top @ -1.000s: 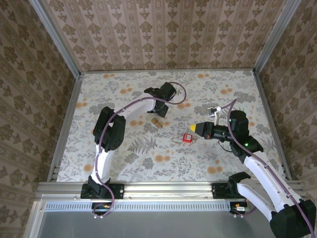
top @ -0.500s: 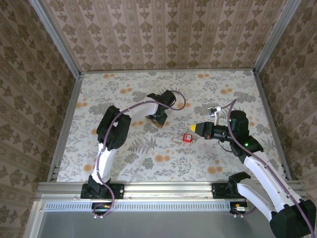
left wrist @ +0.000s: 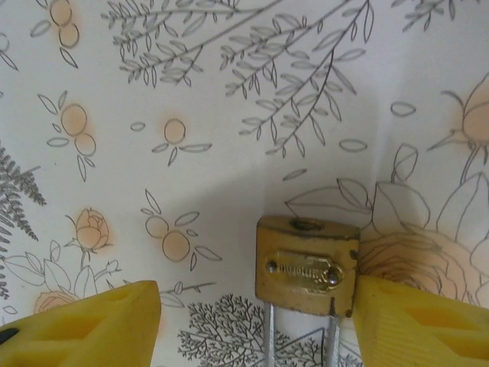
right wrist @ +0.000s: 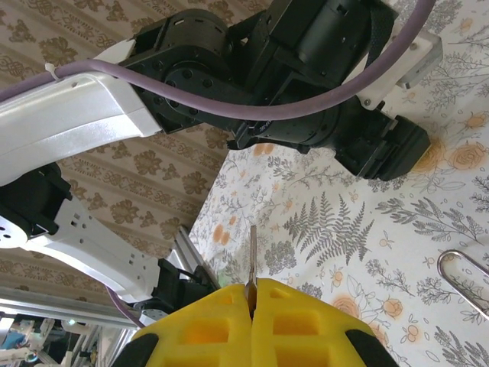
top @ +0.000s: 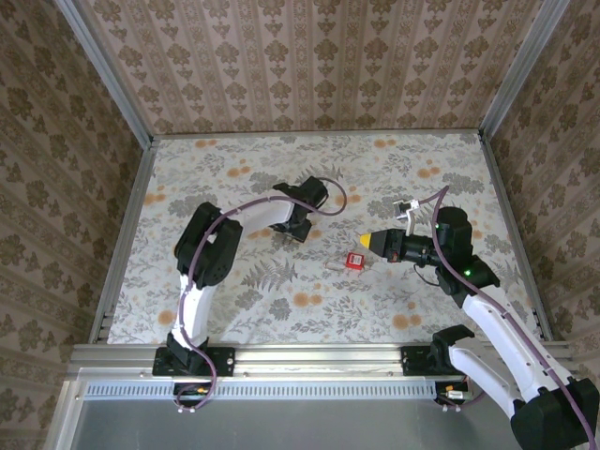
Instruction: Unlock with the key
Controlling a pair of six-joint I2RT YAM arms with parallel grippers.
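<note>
The key [right wrist: 252,256] showed as a thin silver blade, seen edge-on and pinched between the clenched yellow fingers of the right tool [right wrist: 252,289], which was held over the worktop [top: 234,291] at mid-right. A separate red padlock lay just below that tool's tip. Well to the left, the left tool [top: 293,227] was spread wide over the brass padlock [left wrist: 307,264]. One finger [left wrist: 412,325] was almost touching the body and the other was well apart, with the shackle toward the wrist and the keyhole end facing away. Closing well probably meant centring first, so the lock was not shoved sideways, then clamping the body squarely with the keyhole left free. A second earlier that tool had hovered farther back with the lock in plain sight, while the right tool and red padlock had not moved.
</note>
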